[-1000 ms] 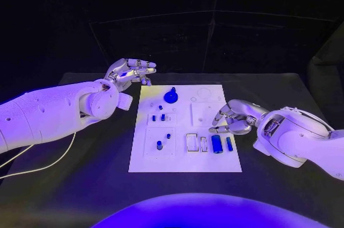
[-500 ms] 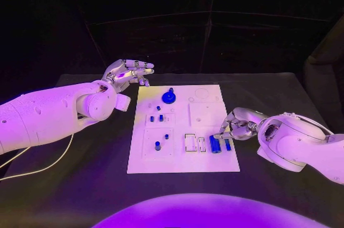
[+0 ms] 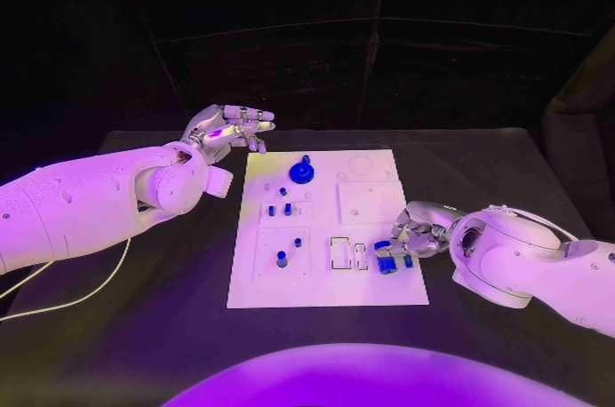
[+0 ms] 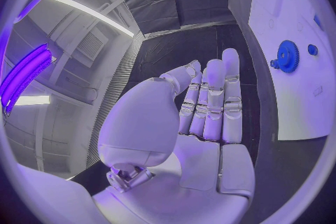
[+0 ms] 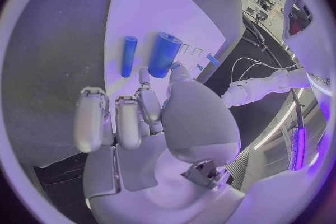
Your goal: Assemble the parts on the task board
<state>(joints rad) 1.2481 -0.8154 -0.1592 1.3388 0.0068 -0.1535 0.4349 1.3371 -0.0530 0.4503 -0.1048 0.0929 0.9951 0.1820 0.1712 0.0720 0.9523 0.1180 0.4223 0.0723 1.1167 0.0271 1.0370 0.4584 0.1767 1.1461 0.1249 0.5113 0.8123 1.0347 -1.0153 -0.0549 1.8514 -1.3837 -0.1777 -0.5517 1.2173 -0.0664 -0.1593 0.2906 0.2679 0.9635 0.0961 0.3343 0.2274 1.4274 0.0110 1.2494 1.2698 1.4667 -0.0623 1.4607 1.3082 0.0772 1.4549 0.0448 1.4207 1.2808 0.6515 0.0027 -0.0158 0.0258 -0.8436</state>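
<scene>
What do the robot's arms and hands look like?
Two fat, rounded white arms with smooth shells. Each ends in a silver robot hand: the left robot hand and right robot hand have jointed metal fingers. A thin pale cable trails under the left arm.

The right hand (image 5: 150, 117) reached its fingertips (image 5: 176, 71) to a thick blue cylinder (image 5: 164, 55) beside a thin blue rod (image 5: 129, 56) on the white plate (image 5: 150, 11).
</scene>
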